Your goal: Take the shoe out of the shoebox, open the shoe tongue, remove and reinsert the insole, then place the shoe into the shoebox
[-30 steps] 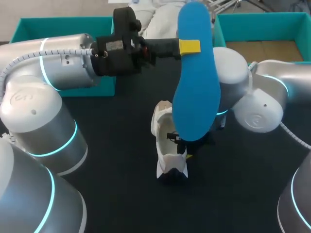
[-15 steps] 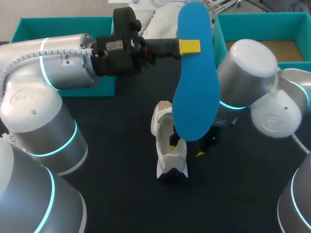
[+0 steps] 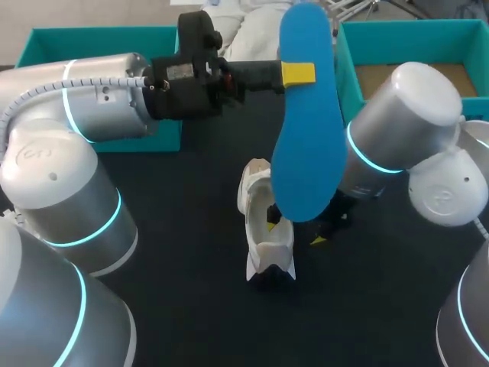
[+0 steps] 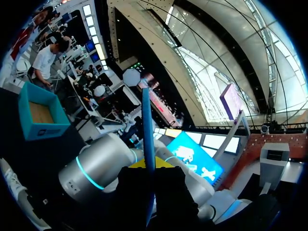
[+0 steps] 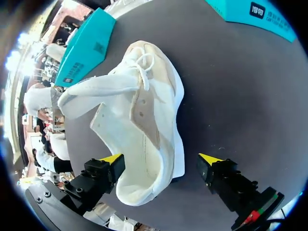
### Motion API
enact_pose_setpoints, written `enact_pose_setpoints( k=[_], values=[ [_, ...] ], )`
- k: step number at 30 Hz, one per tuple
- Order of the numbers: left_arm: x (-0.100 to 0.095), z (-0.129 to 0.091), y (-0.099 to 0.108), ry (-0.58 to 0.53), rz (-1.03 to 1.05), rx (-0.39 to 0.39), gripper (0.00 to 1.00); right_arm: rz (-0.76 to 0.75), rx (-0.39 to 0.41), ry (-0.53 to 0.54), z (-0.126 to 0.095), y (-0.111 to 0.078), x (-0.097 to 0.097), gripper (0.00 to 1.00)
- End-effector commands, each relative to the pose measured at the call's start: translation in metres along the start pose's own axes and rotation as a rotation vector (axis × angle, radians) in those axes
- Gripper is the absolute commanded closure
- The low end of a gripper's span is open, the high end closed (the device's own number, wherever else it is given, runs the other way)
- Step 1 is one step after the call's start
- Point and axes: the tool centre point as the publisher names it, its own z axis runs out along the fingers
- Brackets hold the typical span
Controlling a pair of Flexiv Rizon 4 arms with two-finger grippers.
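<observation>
Supporting surface: a black, matt table (image 3: 191, 306) that carries the shoe and both teal boxes.
Left arm (image 3: 99, 107): comes in from the left and reaches across the far part of the table, well above it.
Right arm (image 3: 405, 130): comes in from the right, angled down toward the table's middle.
Shoebox (image 3: 458, 30): teal, open, with a brown floor, at the far right; a second teal box (image 3: 46, 42) stands at the far left.
Insole (image 3: 306, 130): blue and held in the air over the shoe, with its long axis running far to near. It is seen edge-on in the left wrist view.
Shoe (image 3: 263, 229): white, on the table's middle, outside both boxes, with its long axis roughly far to near. In the right wrist view the laced toe lies ahead of the gripper, the tongue is pulled out sideways, and the heel opening is nearest the fingers.
Left gripper (image 3: 302, 73): clamped on the insole near its far end.
Right gripper (image 5: 161, 159): spread wide with a yellow tip on either side of the heel end, one close by the collar and the other clear of the sole.
</observation>
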Motion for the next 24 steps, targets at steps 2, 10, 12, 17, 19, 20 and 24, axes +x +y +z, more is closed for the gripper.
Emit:
enact_pose_setpoints(
  k=[2, 10, 12, 17, 19, 20, 24],
  values=[
    [-0.001, 0.001, 0.002, 0.000, 0.001, 0.003, 1.00, -0.004, -0.007, 0.130, -0.015, -0.003, -0.006, 0.00],
    [-0.001, 0.001, 0.002, 0.000, 0.001, 0.003, 1.00, -0.040, 0.035, 0.286, -0.033, 0.001, 0.002, 0.00],
    [-0.001, 0.001, 0.002, 0.000, 0.001, 0.003, 1.00, -0.055, 0.042, 0.341, -0.035, 0.002, -0.002, 0.00],
    [-0.001, 0.001, 0.002, 0.000, 0.001, 0.003, 1.00, -0.067, 0.035, 0.457, -0.042, 0.007, -0.008, 0.00],
    [-0.001, 0.001, 0.002, 0.000, 0.001, 0.003, 1.00, -0.081, 0.026, 0.510, -0.044, 0.009, -0.010, 0.00],
    [-0.001, 0.001, 0.002, 0.000, 0.001, 0.003, 1.00, -0.086, 0.023, 0.528, -0.045, 0.011, -0.012, 0.00],
    [-0.001, 0.001, 0.002, 0.000, 0.001, 0.003, 1.00, -0.101, 0.028, 0.604, -0.052, 0.016, -0.013, 0.00]
  ],
)
